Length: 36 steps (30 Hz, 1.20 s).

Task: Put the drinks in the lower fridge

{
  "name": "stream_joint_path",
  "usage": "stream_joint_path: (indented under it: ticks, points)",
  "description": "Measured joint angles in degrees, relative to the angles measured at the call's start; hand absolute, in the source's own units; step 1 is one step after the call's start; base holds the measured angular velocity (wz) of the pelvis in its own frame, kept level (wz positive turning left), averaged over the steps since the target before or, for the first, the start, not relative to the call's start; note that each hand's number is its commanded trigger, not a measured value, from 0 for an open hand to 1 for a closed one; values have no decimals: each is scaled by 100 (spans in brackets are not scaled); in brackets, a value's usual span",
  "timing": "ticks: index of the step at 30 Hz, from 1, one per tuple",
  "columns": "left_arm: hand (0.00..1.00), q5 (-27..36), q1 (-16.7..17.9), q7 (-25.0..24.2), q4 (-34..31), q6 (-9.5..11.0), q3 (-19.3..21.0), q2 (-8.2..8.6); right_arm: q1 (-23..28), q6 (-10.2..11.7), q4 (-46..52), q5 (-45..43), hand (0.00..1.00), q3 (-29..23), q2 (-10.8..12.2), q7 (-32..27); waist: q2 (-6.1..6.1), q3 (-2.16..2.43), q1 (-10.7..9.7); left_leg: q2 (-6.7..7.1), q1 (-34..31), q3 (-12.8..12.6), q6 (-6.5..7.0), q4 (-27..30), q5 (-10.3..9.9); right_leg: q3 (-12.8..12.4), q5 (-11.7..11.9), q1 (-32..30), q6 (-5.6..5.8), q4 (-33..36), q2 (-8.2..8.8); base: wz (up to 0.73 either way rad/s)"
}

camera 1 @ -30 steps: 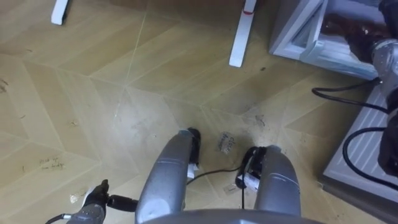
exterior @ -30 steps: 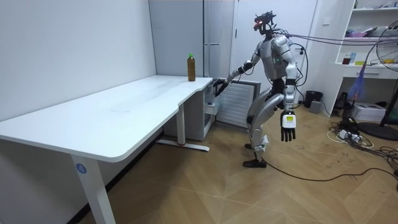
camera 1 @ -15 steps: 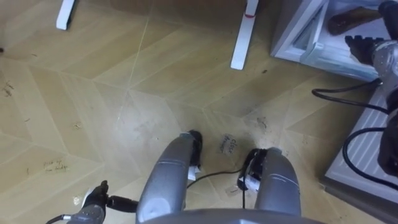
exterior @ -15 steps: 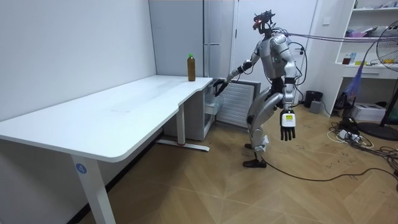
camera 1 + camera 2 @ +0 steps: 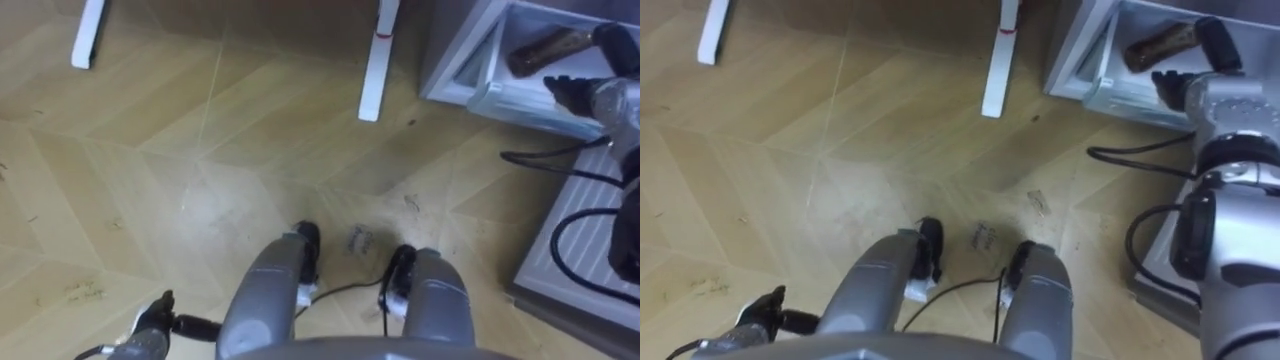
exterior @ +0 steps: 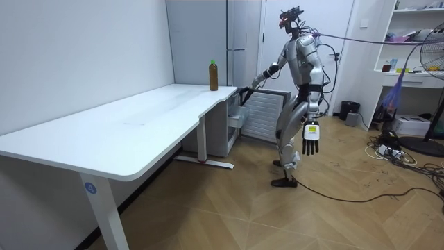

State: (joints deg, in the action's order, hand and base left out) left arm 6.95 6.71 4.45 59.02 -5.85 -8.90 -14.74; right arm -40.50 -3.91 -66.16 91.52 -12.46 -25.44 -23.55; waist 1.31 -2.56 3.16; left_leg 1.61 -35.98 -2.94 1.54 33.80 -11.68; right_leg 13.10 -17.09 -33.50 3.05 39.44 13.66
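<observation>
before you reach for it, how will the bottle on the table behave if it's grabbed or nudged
The bottle stands upright, tall and narrow, on the white table, so a push high up would probably tip it. It looks filled with dark liquid nearly to the green cap, so likely fairly heavy for its size.

lower fridge compartment (image 5: 470,62): front open | 1 bottle (image 5: 545,47) lying inside | table leg (image 5: 377,60) near, left | door (image 6: 263,114) open, right side
</observation>
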Motion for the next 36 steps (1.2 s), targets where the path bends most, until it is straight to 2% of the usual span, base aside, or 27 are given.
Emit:
stream_joint_path:
  ticks: [4,6,12,14,17,18,20,22,24,26,28,32,34,36]
  points:
    - [0,-33,-5,-142,2,5,196,-16,9,-3,-82,14,0,-12,1,121,-6,4,-123,12,121,68,28,-116,20,121,39,218,41,-202,1,10]
    - [0,-33,7,-148,-14,0,240,-20,73,-3,-86,-26,0,-17,1,270,-12,8,-111,3,268,69,39,-239,32,127,116,384,65,-405,-55,-4]
    - [0,-45,21,-202,9,5,447,-92,706,30,-93,-174,0,-23,-53,1050,-13,27,-135,1,891,145,46,-671,63,262,302,1148,139,-1101,-191,0]
    - [0,-47,46,-237,5,8,451,-114,1018,32,-117,-337,0,-51,-96,1296,-15,47,-131,-3,1134,179,44,-811,63,318,352,1455,159,-1342,-234,9]
    - [0,-49,153,-248,-54,4,452,-115,1575,38,-109,-1173,0,-31,-86,1540,-4,120,-124,-26,1580,198,32,-1092,66,364,443,1976,178,-1789,-336,0]
    - [0,-46,176,-246,-50,5,462,-114,1808,37,-116,-1568,0,4,-70,1618,13,163,-120,-33,1758,198,16,-1218,74,367,471,2161,181,-1934,-372,0]
    - [0,-44,209,-234,-33,12,478,-115,2154,38,-205,-2137,0,193,-33,1753,45,179,-107,-46,2082,195,-9,-1391,75,385,488,2483,183,-2129,-410,0]
    - [0,-39,297,-228,-71,89,564,-116,2606,12,-522,-2896,0,460,96,1948,85,234,-115,-99,2388,226,-71,-1499,41,439,551,2899,167,-2448,-519,0]
    - [0,-39,352,-226,-87,137,615,-112,2908,2,-515,-3336,0,497,251,1963,100,254,-125,-125,2513,226,-94,-1554,36,452,562,3039,151,-2544,-560,-4]
    - [0,-41,366,-218,-95,146,686,-76,3130,6,-556,-3727,0,508,367,2013,105,254,-142,-147,2633,179,-109,-1617,40,426,574,3132,135,-2607,-585,-9]
    - [0,-88,378,-155,-109,189,897,27,3499,6,-622,-4366,0,553,501,2066,117,251,-153,-154,2832,166,-125,-1719,38,426,577,3311,133,-2693,-599,-3]
    - [0,-90,455,-33,-116,288,897,58,3882,6,-627,-5272,0,887,760,2066,174,239,-153,-166,3071,133,-166,-1925,64,410,577,3474,133,-2699,-610,-5]
    - [0,-87,478,2,-117,388,896,94,4022,11,-623,-5678,0,888,912,2080,201,246,-223,-180,3092,134,-177,-1912,73,412,585,3497,120,-2700,-624,0]
    - [0,-87,545,6,-108,404,896,108,4133,22,-619,-5948,0,886,995,2082,196,237,-278,-184,3176,140,-180,-1920,71,415,590,3596,113,-2747,-637,0]
